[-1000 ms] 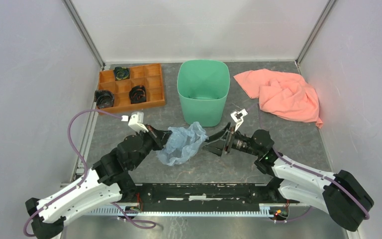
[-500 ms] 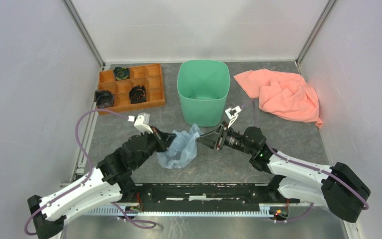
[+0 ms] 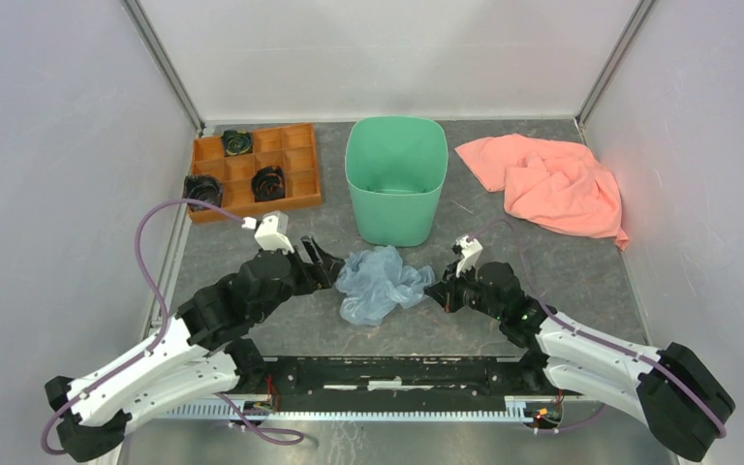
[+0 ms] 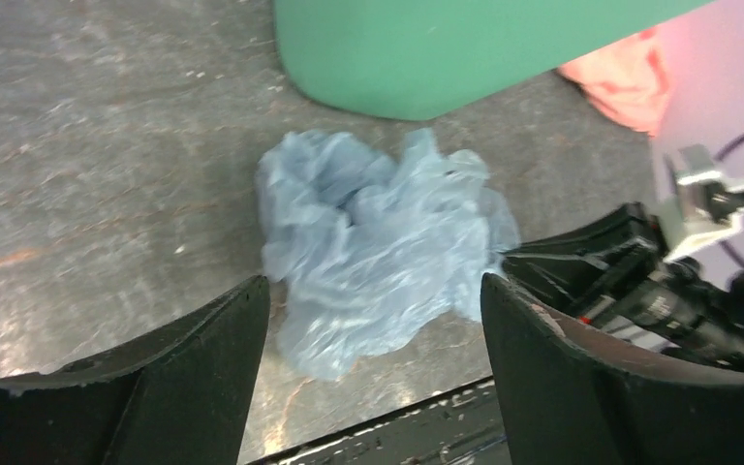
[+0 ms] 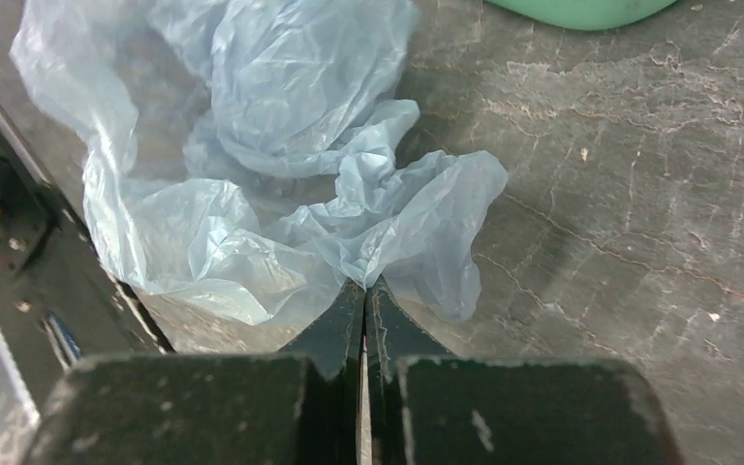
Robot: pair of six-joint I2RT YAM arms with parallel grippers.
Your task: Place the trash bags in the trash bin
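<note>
Since the trash bag (image 3: pixel 380 283) sits crumpled on the tabletop (image 3: pixel 562 262) just in front of the bin (image 3: pixel 396 194), it's flanked by both pincers. Its long axis runs roughly along the bin's near wall, with no real pointing end. The left pincer (image 3: pixel 329 263) gapes wide, just short of it. The right pincer (image 5: pixel 364 291) is clamped together at the bag's edge, so it's nearer, though there's no telling if it's nipped any film.

The mint-green trash bin (image 3: pixel 396 194) stood just behind the crumpled trash bag (image 3: pixel 380 284) and walled off its far side, though the bin's mouth lay open from above. The left gripper (image 3: pixel 326 263) and right gripper (image 3: pixel 438 294) hemmed the bag in on both flanks. Bare bench (image 3: pixel 562 262) ran free to the salmon-pink cloth (image 3: pixel 552 184). The orange compartment tray (image 3: pixel 257 172) blocked the far left.
</note>
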